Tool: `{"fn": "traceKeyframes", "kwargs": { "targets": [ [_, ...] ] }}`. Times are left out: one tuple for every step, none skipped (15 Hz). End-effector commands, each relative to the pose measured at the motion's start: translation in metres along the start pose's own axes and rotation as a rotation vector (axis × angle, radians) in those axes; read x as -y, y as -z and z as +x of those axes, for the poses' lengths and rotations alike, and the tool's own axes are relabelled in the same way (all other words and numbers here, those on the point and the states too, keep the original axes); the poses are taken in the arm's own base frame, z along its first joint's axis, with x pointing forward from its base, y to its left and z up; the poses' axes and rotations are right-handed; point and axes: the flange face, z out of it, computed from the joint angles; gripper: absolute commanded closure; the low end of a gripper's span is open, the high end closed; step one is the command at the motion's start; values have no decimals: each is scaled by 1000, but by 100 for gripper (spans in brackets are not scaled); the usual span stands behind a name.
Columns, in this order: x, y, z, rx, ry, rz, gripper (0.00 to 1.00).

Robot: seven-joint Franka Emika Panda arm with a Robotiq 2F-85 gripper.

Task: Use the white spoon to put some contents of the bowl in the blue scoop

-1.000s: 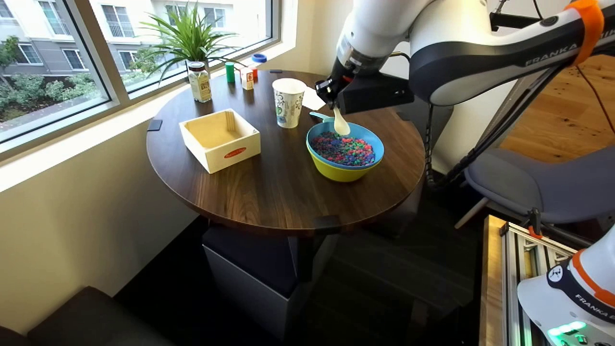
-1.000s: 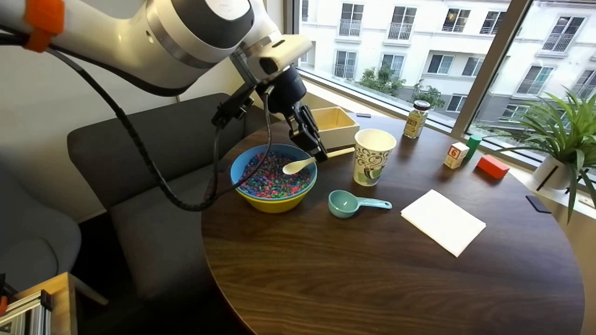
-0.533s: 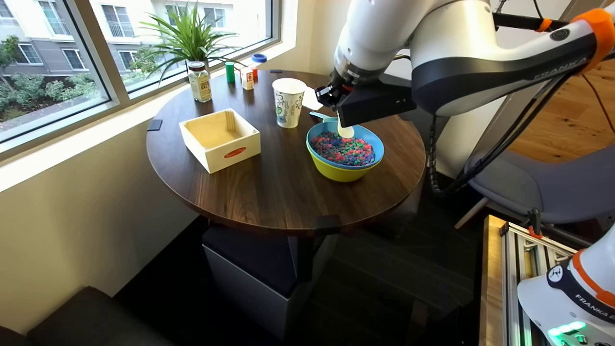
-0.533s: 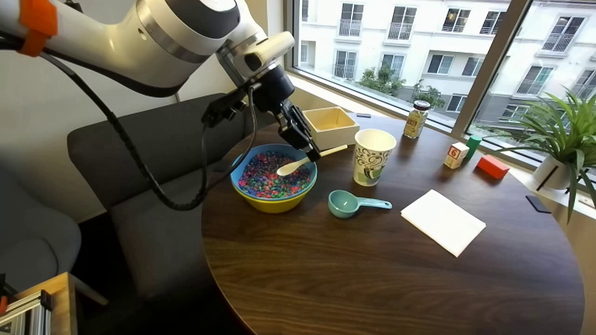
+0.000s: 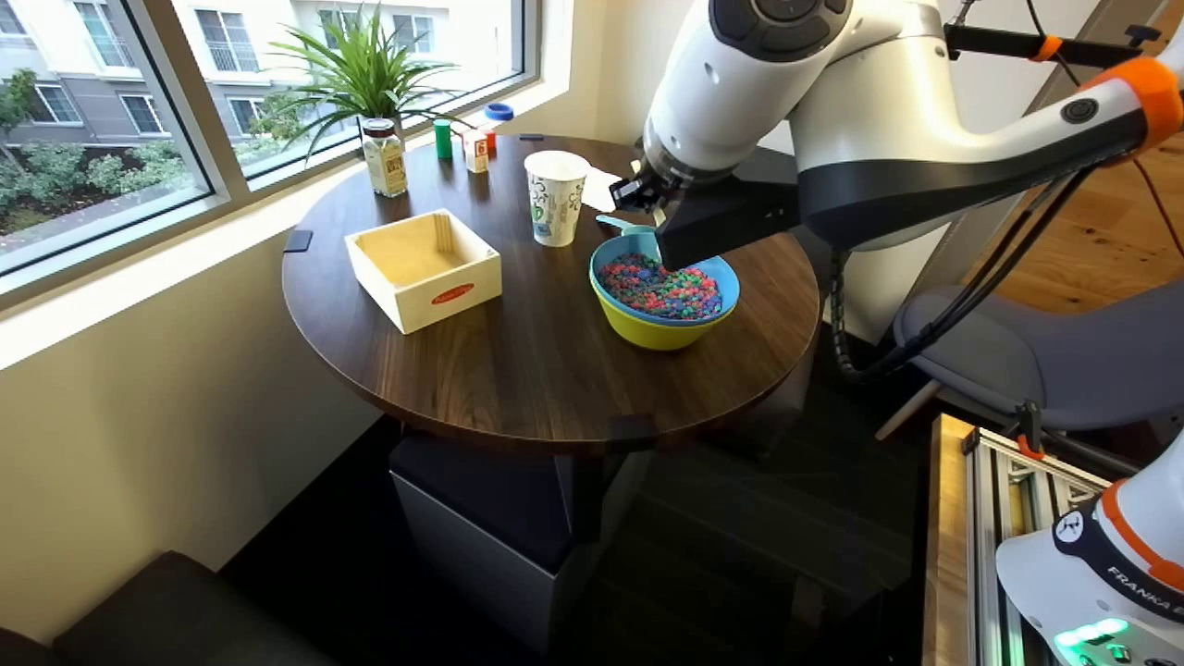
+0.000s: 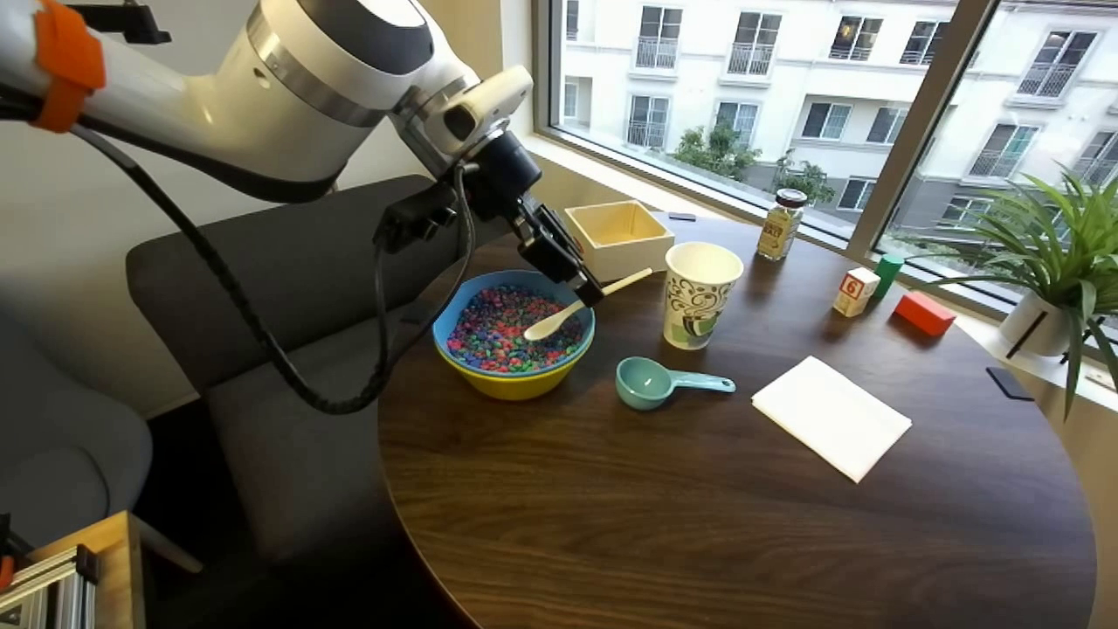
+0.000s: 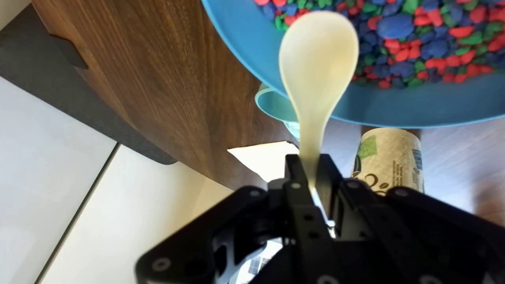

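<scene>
In both exterior views a large round dark-brown wooden table [image 6: 734, 524] is carrying the things. In an exterior view a round yellow-green bowl [image 6: 515, 387] with a blue inside is standing toward the table's ten o'clock. The black jointed gripper [image 7: 309, 162] is hanging over the bowl's two o'clock rim. A tall patterned white paper cup [image 6: 699, 306] is standing toward the bowl's three o'clock. A light-blue plastic measuring scoop [image 6: 651, 384] with a straight handle is lying just beside the bowl at four o'clock, looking unfilled. The gripper is clamping the small slender white spoon [image 7: 315, 86] by its handle; the spoon's head is pointing to eight o'clock over a heap of tiny red, blue, pink and green pieces [image 6: 493, 332] — whether touching them, the views are not settling. Scooping seems to be the step in hand, the spoon's head looking bare. The next move is probably calling for sinking the head into the heap, levelling it under a load — then carrying that toward four o'clock, into the scoop.
</scene>
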Motion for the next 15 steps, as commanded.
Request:
{"fn": "traceKeyframes", "kwargs": {
  "targets": [
    [1,-4,-14,-44,20,-40,97],
    [2,-5,-18,-38,21,-47,97],
    [3,-6,-20,-33,25,-53,97],
    [5,-6,-23,-31,27,-56,97],
    [6,-7,-25,-31,31,-58,97],
    [8,-7,-27,-31,32,-60,97],
    [9,-7,-28,-33,33,-63,97],
    [11,-7,-30,-37,36,-66,97],
    [12,-8,-31,-39,38,-66,97],
    [14,-8,-33,-43,41,-67,97],
    [16,-9,-34,-48,43,-69,97],
    [17,-10,-35,-53,47,-71,97],
    [17,-10,-36,-56,50,-73,97],
    [19,-11,-38,-57,55,-76,97],
    [20,-11,-39,-60,58,-79,97]
  ]
}}
